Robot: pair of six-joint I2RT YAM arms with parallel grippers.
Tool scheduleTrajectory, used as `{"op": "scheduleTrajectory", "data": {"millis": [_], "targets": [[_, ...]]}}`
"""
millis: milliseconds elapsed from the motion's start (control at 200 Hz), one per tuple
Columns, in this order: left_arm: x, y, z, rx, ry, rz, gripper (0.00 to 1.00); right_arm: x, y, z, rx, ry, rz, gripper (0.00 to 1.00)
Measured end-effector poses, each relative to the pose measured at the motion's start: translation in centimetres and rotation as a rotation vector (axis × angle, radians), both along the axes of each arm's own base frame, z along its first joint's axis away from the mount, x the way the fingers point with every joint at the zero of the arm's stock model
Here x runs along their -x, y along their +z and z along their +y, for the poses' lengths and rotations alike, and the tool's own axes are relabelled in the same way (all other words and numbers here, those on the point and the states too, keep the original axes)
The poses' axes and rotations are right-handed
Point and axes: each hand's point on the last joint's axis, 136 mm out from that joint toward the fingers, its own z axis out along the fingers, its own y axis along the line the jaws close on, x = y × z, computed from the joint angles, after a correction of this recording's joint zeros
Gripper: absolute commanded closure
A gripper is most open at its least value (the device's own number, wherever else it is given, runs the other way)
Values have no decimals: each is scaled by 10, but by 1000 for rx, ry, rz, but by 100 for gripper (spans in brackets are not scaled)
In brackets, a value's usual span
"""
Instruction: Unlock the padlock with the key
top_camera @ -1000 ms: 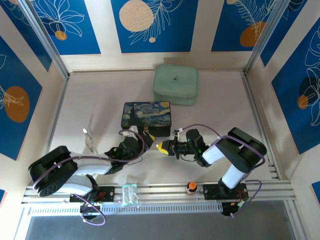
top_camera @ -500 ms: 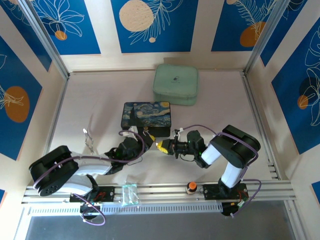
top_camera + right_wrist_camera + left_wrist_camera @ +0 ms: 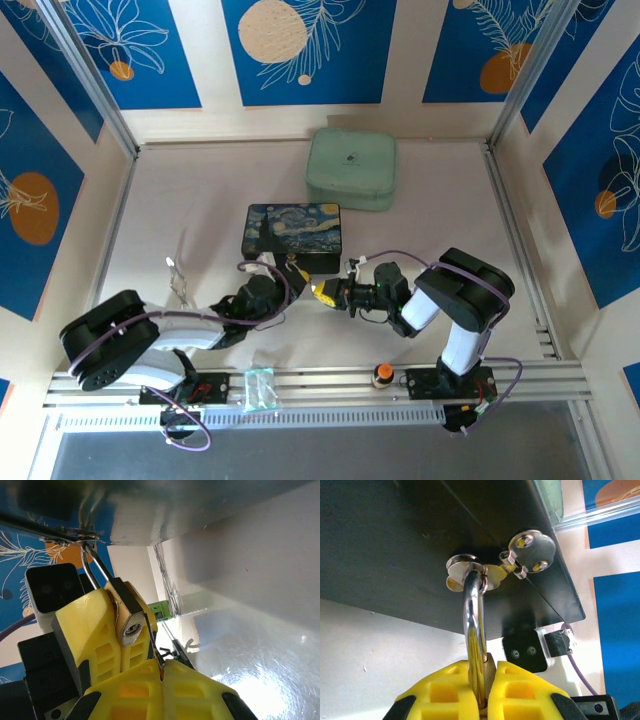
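My left gripper [image 3: 487, 692] is shut on the brass padlock [image 3: 494, 666]. Its silver shackle [image 3: 475, 615] runs up through the hasp [image 3: 470, 572] on the black front of the starry-night box [image 3: 293, 233]. In the right wrist view the padlock [image 3: 127, 615] sits between the left gripper's yellow fingers [image 3: 85, 630], keyhole end facing my right gripper [image 3: 162, 672]. That gripper is shut on the thin key [image 3: 155, 642], whose blade lies just beside the keyhole, not visibly inside it. From above, the left gripper [image 3: 292, 276] and the right gripper [image 3: 323, 293] meet at the box's front.
A mint green case [image 3: 351, 168] lies behind the box. An orange-and-black knob [image 3: 382, 374] and a clear plastic piece [image 3: 260, 388] sit on the front rail. A small clear stand [image 3: 178, 280] is at the left. Walls close in the table's sides and back.
The right arm's elbow has drifted slightly left toward the box. Both grippers stay at the box's front, still holding padlock and key.
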Motion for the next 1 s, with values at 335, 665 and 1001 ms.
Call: {"op": "scheduleTrajectory", "data": {"millis": [335,665,1001], "targets": [[-2,0,-2,25,12,5,100,-1,1,-1,2,-12,-4,100],[-3,4,2,18,24,-3,100,-2,4,0,-9,-15,-18,100],[-1,1,3,3,22,4,100,5,7,5,-18,6,-30,100]]}}
